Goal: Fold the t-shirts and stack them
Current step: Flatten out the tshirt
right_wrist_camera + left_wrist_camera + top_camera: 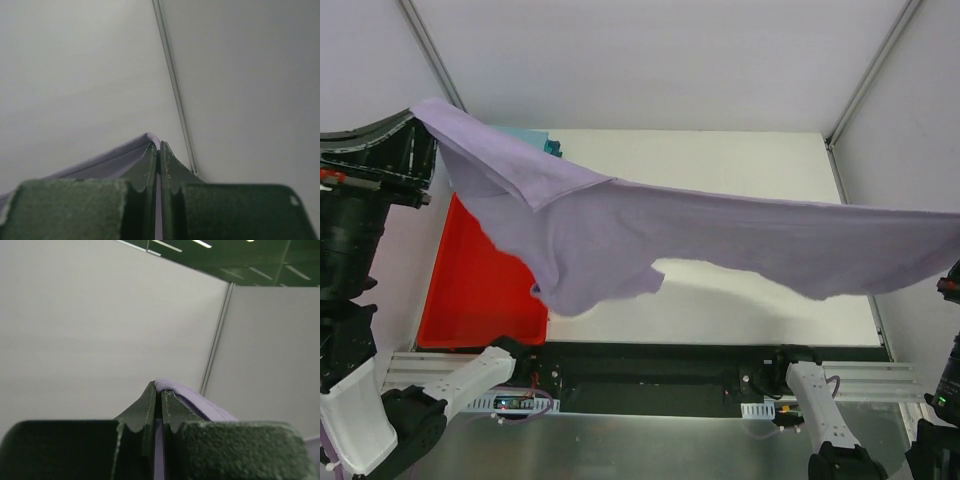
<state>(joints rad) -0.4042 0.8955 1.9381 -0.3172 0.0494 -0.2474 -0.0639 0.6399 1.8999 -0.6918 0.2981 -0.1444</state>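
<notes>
The lavender-purple t-shirt (650, 235) hangs stretched in the air across the table, held at both ends. My left gripper (159, 388) is shut on one end of it, high at the far left of the top view (420, 108). The cloth (200, 402) folds over the fingertips. My right gripper (159, 146) is shut on the other end (115, 157), which runs past the right edge of the top view. A light blue shirt (525, 134) and a teal shirt (555, 148) peek out behind the lavender one. A green shirt is not in view.
A red plastic bin (470, 290) sits at the left of the white table (740, 160), partly under the hanging shirt. The left arm (355, 220) rises at the left edge. Grey walls and frame posts enclose the table.
</notes>
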